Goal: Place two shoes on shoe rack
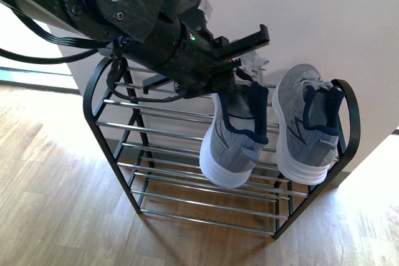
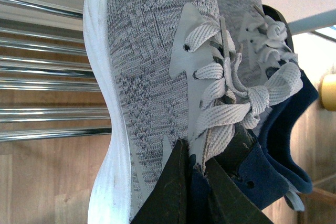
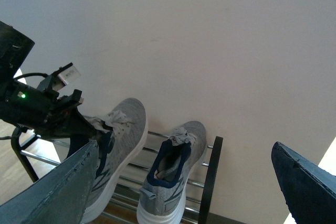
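My left gripper (image 1: 243,88) is shut on the navy collar and tongue of a grey knit sneaker (image 1: 232,144). It holds the sneaker toe up and heel down against the chrome rods of the shoe rack (image 1: 95,95). A second grey sneaker (image 1: 305,126) leans on the rack's right end, beside the black arched side. In the left wrist view the gripper (image 2: 193,156) pinches the held sneaker (image 2: 152,72) by its collar, with the rods (image 2: 47,72) behind it. My right gripper (image 3: 184,192) is open and empty, apart from both sneakers (image 3: 123,129) (image 3: 173,177). The pale-blue slides are out of view.
A white wall (image 1: 324,23) stands right behind the rack. A wooden floor (image 1: 56,216) lies in front and to the left. The rack's lower tiers (image 1: 206,207) show below the sneakers. A yellow object (image 2: 329,92) shows at the edge of the left wrist view.
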You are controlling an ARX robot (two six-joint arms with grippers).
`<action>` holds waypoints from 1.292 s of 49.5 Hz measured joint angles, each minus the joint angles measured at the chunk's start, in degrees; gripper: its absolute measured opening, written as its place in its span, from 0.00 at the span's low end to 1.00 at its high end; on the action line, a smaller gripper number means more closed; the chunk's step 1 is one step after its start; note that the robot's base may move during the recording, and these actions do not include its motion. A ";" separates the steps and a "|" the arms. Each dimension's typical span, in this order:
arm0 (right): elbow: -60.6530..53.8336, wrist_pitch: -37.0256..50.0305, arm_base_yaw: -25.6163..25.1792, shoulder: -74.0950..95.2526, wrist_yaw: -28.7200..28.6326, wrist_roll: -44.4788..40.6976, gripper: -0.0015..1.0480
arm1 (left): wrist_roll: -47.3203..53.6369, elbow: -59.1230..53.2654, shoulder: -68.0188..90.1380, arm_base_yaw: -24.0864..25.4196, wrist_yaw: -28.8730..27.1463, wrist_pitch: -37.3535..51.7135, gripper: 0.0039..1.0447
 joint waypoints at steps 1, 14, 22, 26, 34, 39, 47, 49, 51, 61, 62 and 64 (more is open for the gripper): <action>0.00 0.00 0.00 0.00 0.02 0.00 0.91 | 0.26 0.39 0.17 -0.24 0.13 -0.42 0.01; 0.00 0.00 0.00 0.00 0.00 0.00 0.91 | 1.09 3.74 4.76 -1.46 1.68 -1.46 0.01; 0.00 0.00 0.00 0.00 0.00 0.00 0.91 | 1.75 5.62 7.19 -1.38 2.45 -1.46 0.01; 0.00 0.00 0.00 0.00 0.00 0.00 0.91 | 2.34 7.04 8.24 -1.38 3.28 -1.90 0.01; 0.00 0.00 0.00 0.00 0.00 0.00 0.91 | 3.06 9.92 9.49 -1.16 3.98 -3.65 0.01; 0.00 0.00 0.00 0.00 0.00 0.00 0.91 | 3.26 11.72 10.40 -0.83 4.42 -4.31 0.01; 0.00 0.00 0.00 0.00 0.00 0.00 0.91 | 3.58 14.84 12.44 0.11 4.50 -4.96 0.01; 0.00 0.00 0.00 0.00 0.00 0.00 0.91 | 3.63 15.34 12.83 0.28 4.59 -5.27 0.01; 0.00 0.00 0.00 0.00 0.00 0.00 0.91 | 4.00 15.67 13.09 0.31 4.57 -5.46 0.01; 0.00 0.00 0.00 0.00 0.00 0.00 0.91 | 3.85 17.35 14.36 0.61 4.48 -5.46 0.01; 0.00 0.00 0.00 0.00 0.00 0.00 0.91 | 3.85 17.44 14.47 0.68 4.48 -5.46 0.01; 0.00 0.00 0.00 0.00 0.00 0.00 0.91 | 3.85 17.70 14.84 0.81 4.44 -5.46 0.01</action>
